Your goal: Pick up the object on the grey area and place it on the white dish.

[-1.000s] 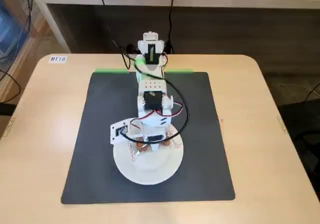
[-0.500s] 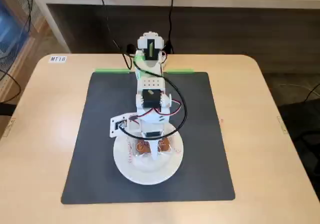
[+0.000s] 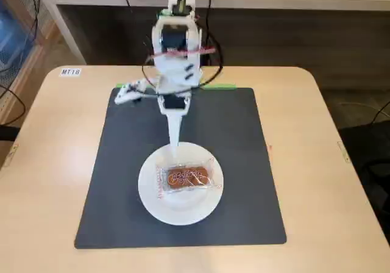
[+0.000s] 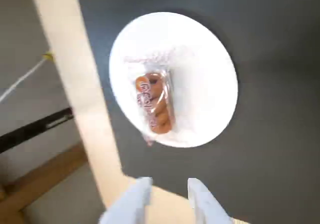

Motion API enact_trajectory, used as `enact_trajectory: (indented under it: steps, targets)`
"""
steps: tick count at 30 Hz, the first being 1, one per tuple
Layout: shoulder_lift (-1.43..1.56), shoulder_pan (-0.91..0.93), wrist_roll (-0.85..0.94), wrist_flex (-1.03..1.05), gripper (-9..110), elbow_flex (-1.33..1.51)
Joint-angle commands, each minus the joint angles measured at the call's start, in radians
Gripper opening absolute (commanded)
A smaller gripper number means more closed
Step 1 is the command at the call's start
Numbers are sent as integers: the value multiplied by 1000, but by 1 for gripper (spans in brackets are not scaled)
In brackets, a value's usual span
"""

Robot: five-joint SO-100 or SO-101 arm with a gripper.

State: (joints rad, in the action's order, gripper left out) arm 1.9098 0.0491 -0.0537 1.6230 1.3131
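Although the snack already lies on the dish, a few things could spoil the result from here. The bench [image 3: 341, 212] carries a dark grey mat [image 3: 244, 181], and the mat's near edge looks to lie flat, so a dragging arm could shift it and everything on it; that is only a guess. The arm [image 3: 175, 53] stands at the mat's twelve o'clock edge, with its slim white finger reaching down toward the dish's twelve o'clock rim in the fixed view. The white dish [image 3: 152, 203] sits near the mat's centre, toward six o'clock. A low sweep of the arm could clip that rim and slide the dish.

The end effector [image 4: 169, 191] hangs empty, its two fingers a little apart with nothing between them, well above the mat in the wrist view.

The wrapped snack [image 3: 187, 178] rests inside the dish, near its centre. Its clear wrapper reaches toward the rim at three o'clock in the fixed view, so a nudge might tip it off.
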Motion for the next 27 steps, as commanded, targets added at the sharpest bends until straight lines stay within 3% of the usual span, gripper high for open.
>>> enact_trajectory:
  steps: [1, 4, 15, 27]
  targets:
    - [606, 2, -18, -316, 0, 557]
    - [871, 5, -23, -411, 0, 864]
    - [1147, -23, 28, -669, 0, 1509]
    - [1442, -18, 97, -637, 0, 1825]
